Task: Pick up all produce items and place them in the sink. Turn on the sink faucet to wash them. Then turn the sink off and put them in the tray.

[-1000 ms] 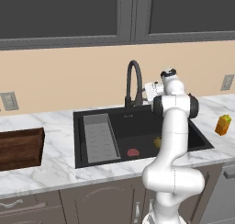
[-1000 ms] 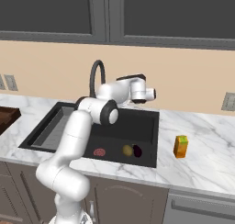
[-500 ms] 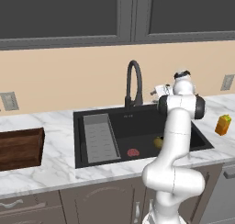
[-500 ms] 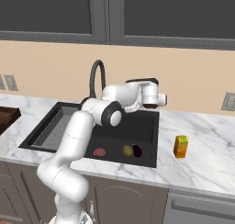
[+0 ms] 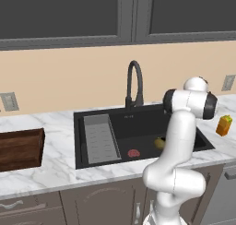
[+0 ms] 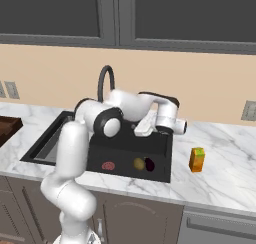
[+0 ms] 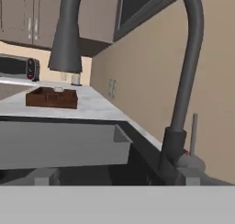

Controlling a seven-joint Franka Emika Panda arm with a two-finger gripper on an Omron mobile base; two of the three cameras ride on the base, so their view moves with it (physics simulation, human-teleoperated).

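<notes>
Two produce items lie side by side at the front right of the sink: an olive-yellow lump and a dark purple lump. In the left base view the olive-yellow lump peeks out beside my arm and the purple one is hidden. My gripper hangs over the sink's back right part, level with the counter, pointing left at the sink faucet, open and holding nothing. The faucet's thin lever stands upright beside its base. The brown tray sits on the counter far left of the sink.
A flat red disc lies on the sink floor left of the produce. A grey ribbed rack runs along the sink's left side. An orange block with a green top stands on the right counter. A microwave stands beyond the tray.
My wrist has swung to the right, away from the faucet's neck, over the right side of the sink. The jaws stay wide. Produce and disc have not moved.
</notes>
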